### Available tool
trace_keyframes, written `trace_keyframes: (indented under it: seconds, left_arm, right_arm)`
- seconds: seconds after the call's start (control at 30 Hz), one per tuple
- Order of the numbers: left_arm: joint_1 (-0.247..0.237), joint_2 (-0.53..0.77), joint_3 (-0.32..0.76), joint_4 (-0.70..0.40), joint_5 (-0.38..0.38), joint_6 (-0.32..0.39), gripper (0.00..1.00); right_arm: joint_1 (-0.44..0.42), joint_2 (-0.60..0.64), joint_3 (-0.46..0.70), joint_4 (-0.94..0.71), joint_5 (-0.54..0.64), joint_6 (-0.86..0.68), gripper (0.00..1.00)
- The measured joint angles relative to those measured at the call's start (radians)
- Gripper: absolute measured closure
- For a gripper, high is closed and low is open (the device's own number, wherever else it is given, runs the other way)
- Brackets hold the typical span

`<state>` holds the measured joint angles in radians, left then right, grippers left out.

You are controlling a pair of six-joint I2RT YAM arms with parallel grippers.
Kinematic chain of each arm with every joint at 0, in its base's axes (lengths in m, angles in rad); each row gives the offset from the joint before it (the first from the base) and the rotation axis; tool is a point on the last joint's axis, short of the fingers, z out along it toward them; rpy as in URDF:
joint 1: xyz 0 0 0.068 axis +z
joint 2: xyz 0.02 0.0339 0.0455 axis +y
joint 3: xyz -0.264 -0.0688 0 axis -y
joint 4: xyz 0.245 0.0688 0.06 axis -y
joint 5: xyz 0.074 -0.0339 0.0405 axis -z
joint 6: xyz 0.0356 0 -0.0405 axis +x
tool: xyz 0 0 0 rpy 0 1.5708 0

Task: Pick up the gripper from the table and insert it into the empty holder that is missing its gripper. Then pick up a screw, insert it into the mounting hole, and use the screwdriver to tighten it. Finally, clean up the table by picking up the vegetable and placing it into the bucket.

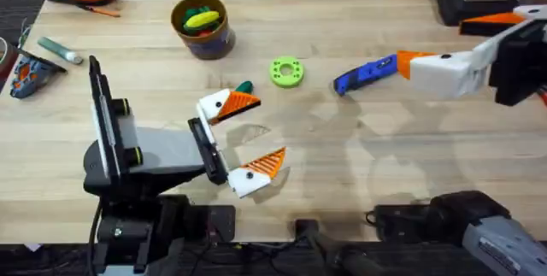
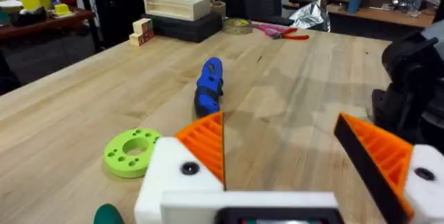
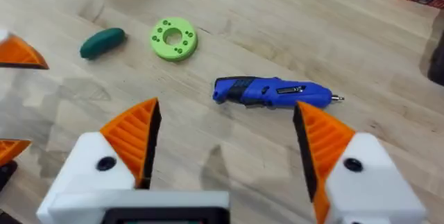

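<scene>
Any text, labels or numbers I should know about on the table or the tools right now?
None can be read.
Screwdriver: a dark panel on its side, too blurred to tell any print.
Right arm base: a pale label with marks too small to read.
Green ring: holes, no lettering.

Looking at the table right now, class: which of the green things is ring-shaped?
The bright lime green ring, a flat disc with a centre hole, beside the blue screwdriver. The dark green vegetable is a solid oblong.
</scene>
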<state>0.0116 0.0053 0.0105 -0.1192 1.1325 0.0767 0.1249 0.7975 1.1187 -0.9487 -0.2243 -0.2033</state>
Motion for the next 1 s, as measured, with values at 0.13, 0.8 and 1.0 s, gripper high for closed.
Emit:
trace_keyframes:
  seconds: [0.13, 0.8, 1.0]
  left_arm:
    - [0.0, 0.0, 0.0, 0.0, 0.0, 0.001, 0.016]
    - [0.0, 0.0, 0.008, 0.001, -0.1, -0.075, 0.015]
    - [0.0, 0.0, 0.165, -0.276, -0.288, -0.107, 0.015]
  right_arm:
    - [0.0, -0.004, 0.0, -0.002, 0.003, 0.018, 0.007]
    - [0.0, -0.004, 0.0, -0.008, 0.004, 0.025, 0.007]
    - [0.0, -0.004, 0.0, -0.018, 0.003, 0.026, 0.009]
